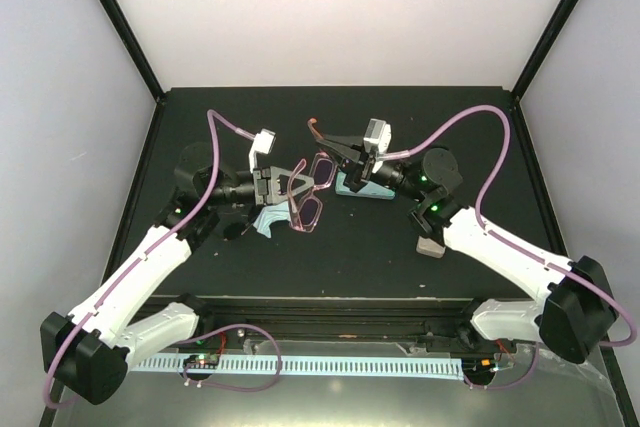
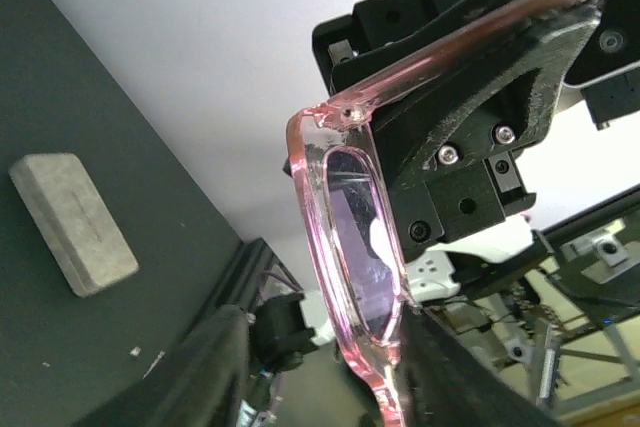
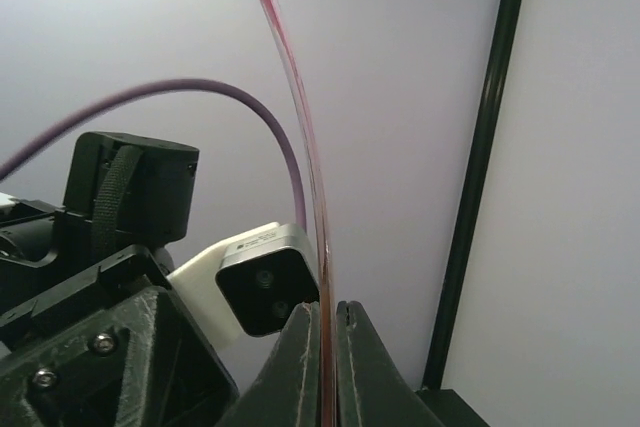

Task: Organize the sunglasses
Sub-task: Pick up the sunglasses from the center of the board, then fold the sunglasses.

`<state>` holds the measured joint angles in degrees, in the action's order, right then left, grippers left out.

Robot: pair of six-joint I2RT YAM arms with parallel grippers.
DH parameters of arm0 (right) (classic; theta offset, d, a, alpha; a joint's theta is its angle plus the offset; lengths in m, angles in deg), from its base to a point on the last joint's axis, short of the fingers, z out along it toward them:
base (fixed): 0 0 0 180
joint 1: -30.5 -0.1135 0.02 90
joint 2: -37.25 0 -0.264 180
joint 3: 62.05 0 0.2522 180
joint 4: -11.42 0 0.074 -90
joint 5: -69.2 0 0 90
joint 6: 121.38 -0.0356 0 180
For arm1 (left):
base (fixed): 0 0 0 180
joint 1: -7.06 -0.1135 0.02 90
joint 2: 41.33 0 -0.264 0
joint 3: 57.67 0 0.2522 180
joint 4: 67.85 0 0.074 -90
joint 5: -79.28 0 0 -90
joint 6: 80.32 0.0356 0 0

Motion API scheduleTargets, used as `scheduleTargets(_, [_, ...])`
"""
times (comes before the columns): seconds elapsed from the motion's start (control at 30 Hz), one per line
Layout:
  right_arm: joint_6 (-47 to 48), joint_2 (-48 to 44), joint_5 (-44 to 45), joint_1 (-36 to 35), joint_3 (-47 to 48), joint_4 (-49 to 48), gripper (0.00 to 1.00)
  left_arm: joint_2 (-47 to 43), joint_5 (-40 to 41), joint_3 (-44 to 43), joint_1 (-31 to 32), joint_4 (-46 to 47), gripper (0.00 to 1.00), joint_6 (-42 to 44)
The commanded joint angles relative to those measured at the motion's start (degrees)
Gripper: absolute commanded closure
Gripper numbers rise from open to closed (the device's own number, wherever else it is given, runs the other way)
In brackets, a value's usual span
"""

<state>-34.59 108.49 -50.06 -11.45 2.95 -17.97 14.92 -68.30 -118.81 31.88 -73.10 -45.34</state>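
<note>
The pink-maroon sunglasses [image 1: 310, 195] hang open above the middle of the table between both grippers. My right gripper [image 1: 342, 147] is shut on one thin temple arm [image 3: 300, 147], which runs up from between its fingertips [image 3: 325, 347]. In the left wrist view the pink frame and lens [image 2: 350, 237] stand edge-on between my left gripper's [image 2: 330, 377] fingers. The frame rests against the right finger [image 2: 470, 377], and a wide gap separates it from the left finger [image 2: 190, 367]. In the top view the left gripper [image 1: 285, 190] is at the frame's bridge. The black sunglasses show partly under the left arm.
A light blue cloth and a teal glasses case lie on the black table, the cloth under the left gripper [image 1: 266, 221] and the case under the right gripper [image 1: 360, 187]. A beige case [image 1: 432, 245] lies by the right arm and also shows in the left wrist view [image 2: 75, 222]. Black posts frame the table corners.
</note>
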Motion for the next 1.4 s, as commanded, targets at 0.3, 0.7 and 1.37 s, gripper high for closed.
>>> scheduleTargets(0.3, [-0.9,1.0,-1.6,0.3,1.9,-2.4,0.99,0.5,-5.2,0.4,0.1,4.9,0.98,-3.5])
scheduleTargets(0.7, [-2.3,-8.1,13.0,0.3,-4.5,8.5,0.45,0.3,2.4,0.0,-1.6,1.9,0.98,2.0])
scheduleTargets(1.37, [-14.0,-3.8,1.4,0.3,13.2,39.8,0.42,-1.2,6.4,1.3,-3.0,-6.3,0.98,15.9])
